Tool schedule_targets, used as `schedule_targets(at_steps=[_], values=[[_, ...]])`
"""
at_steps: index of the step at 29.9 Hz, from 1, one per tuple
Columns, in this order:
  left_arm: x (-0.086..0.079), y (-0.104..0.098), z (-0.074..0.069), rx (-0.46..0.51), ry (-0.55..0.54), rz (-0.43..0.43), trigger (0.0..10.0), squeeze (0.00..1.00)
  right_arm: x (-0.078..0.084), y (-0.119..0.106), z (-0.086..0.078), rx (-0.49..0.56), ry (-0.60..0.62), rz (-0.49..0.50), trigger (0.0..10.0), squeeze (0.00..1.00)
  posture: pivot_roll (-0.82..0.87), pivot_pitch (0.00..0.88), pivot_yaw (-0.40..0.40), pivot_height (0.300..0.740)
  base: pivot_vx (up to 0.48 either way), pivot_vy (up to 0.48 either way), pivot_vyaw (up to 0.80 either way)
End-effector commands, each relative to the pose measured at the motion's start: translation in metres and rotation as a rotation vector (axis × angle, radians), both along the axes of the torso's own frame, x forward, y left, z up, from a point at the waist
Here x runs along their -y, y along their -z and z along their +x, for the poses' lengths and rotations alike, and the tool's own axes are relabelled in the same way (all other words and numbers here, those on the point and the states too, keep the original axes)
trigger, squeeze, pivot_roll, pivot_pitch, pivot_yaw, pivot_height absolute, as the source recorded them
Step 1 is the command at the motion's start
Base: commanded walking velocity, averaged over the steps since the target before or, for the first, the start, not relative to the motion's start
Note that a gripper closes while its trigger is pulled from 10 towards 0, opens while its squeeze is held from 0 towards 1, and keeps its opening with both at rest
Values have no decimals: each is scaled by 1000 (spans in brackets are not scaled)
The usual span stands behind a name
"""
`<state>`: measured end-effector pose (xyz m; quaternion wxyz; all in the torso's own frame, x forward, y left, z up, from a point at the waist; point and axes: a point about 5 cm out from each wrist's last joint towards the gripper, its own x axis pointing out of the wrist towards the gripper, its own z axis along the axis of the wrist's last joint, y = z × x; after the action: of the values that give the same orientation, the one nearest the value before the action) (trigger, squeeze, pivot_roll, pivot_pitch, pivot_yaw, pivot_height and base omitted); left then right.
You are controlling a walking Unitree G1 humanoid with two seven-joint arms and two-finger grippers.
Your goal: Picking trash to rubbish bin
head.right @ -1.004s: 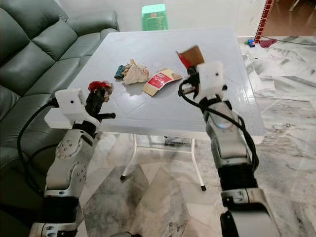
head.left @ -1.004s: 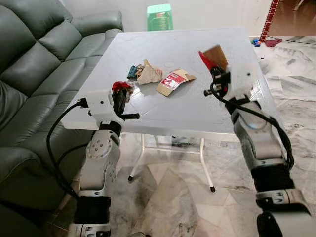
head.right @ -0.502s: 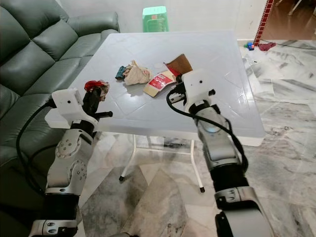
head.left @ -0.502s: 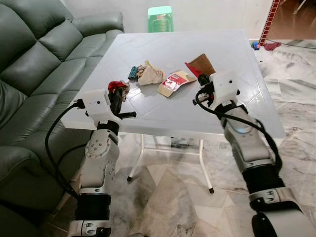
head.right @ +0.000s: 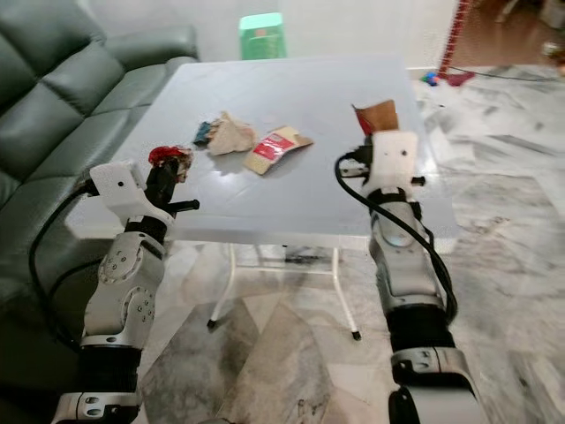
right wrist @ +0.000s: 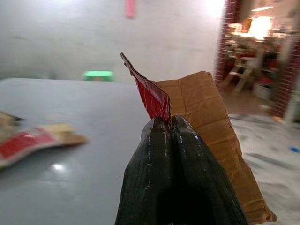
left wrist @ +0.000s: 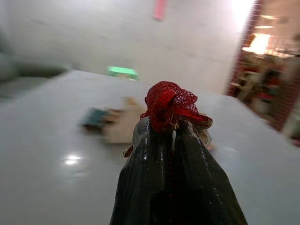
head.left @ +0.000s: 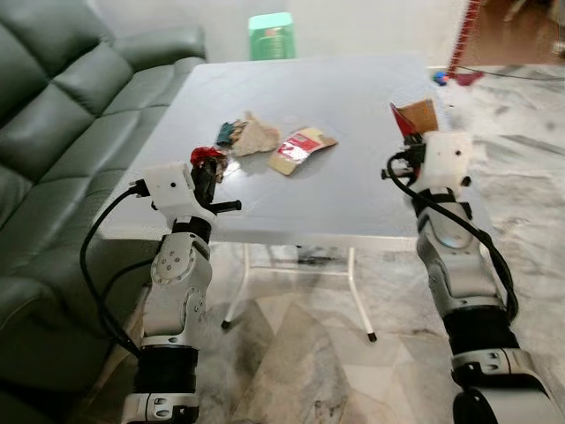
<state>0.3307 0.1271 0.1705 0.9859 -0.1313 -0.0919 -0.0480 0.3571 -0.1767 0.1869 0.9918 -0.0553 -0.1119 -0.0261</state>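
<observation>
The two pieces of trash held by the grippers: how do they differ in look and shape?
The left gripper holds a red net, bunched into a small soft ball; the right gripper holds a cardboard scrap, flat, stiff and brown with a red printed side. The net barely clears the jaws, while the cardboard stands well above them. The net is over the table's left part, the cardboard over its right. Both are pinched in shut jaws, off the table.

The crumpled stuff on the table (head.left: 353,132) was too blurry in the left wrist view to tell apart, just a tan and teal smear (left wrist: 112,123). The sofa (head.left: 53,132) ran off the frame edge, and the doorway room (right wrist: 262,28) was a washed-out blur.
</observation>
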Motion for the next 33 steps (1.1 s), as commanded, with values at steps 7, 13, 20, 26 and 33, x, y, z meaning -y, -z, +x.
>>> schedule_targets(at_steps=[7,13,20,26,33], values=[[8,-6,1,22,36,-7,0,0,2,-14,0,36,22,-2,0,0,-77,17,74,740,0,0,-800],[8,-4,1,17,46,-6,0,0,2,-15,-1,39,28,4,0,0,-79,24,78,740,0,0,-800],[12,-5,2,17,57,-9,0,0,2,-16,-2,37,33,8,0,0,-85,27,78,740,0,0,-800],[15,-5,3,17,67,-13,0,0,4,-18,-3,38,40,6,0,0,-91,33,77,740,0,-381,-800],[13,-4,2,12,65,-28,0,0,1,-18,-4,46,26,4,0,0,-87,37,77,740,0,-188,-293]])
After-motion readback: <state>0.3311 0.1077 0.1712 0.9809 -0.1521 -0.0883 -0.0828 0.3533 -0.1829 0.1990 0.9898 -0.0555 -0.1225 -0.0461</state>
